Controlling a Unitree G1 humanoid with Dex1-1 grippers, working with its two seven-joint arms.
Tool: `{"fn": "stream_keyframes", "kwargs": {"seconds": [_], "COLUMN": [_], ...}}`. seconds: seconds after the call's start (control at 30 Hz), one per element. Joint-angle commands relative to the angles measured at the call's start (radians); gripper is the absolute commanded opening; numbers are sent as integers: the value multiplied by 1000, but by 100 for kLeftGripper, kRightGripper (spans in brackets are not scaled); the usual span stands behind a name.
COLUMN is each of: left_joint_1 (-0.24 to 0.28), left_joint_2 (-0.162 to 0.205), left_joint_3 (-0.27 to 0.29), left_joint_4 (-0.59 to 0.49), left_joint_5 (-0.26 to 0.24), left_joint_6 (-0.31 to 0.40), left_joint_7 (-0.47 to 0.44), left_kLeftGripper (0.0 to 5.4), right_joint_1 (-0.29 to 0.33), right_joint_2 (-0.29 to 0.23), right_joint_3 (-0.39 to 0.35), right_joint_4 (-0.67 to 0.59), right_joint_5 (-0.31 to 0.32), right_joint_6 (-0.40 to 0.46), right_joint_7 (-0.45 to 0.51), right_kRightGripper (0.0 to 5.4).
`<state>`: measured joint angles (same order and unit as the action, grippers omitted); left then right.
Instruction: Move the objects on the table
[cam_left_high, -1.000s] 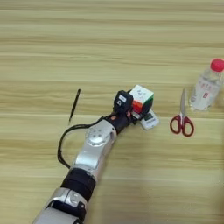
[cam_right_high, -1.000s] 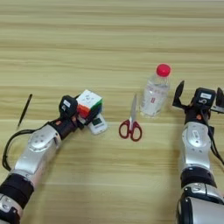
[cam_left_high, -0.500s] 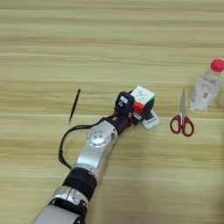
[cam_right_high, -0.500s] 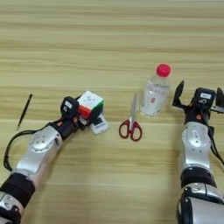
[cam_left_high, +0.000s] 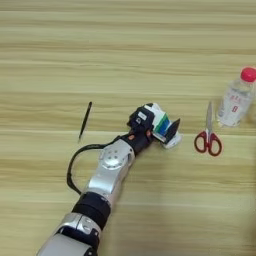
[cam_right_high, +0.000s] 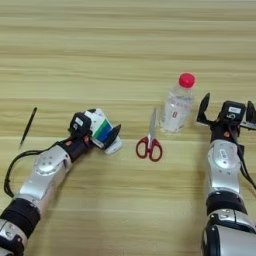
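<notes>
My left gripper (cam_left_high: 163, 120) is opening around the multicoloured puzzle cube (cam_left_high: 160, 126), which shows white, green and blue faces. One black finger (cam_left_high: 173, 131) lies against the cube's right side. The white remote control (cam_left_high: 173, 144) peeks out from under the cube and is mostly hidden. A thin black pen (cam_left_high: 85, 120) lies to the left of the arm. The red-handled scissors (cam_right_high: 150, 142) lie right of the cube, and the clear bottle with a red cap (cam_right_high: 177, 104) stands beyond them. My right gripper (cam_right_high: 227, 107) is open, just right of the bottle and apart from it.
The light wooden table (cam_left_high: 125, 50) stretches bare across the far half. A black cable (cam_left_high: 75, 162) loops beside my left forearm. My right forearm (cam_right_high: 222, 170) runs down the right edge.
My left gripper has opened wider and the cube has turned: the red face has gone out of sight and a blue one shows. The right arm and the other objects have not moved.
</notes>
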<state>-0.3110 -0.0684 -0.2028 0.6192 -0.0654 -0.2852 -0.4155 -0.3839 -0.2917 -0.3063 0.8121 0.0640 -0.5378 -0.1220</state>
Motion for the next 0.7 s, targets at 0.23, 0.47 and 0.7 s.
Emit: {"fn": "stream_keyframes", "kwargs": {"seconds": [0.23,0.47,0.7], "left_joint_1": [-11,-11,-27], "left_joint_2": [-9,-9,-12], "left_joint_3": [1,1,-1], "left_joint_4": [6,4,6], "left_joint_5": [14,15,19], "left_joint_6": [-5,-6,1], "left_joint_7": [0,2,5], "left_kLeftGripper": [538,538,538], "right_joint_1": [-21,-22,-26], "right_joint_2": [5,4,4], "right_joint_3": [4,4,5], "right_joint_4": [10,12,17], "right_joint_5": [6,7,5], "right_joint_6": [-7,-9,-9], "right_joint_7": [4,4,2], "right_kRightGripper": [540,540,540]}}
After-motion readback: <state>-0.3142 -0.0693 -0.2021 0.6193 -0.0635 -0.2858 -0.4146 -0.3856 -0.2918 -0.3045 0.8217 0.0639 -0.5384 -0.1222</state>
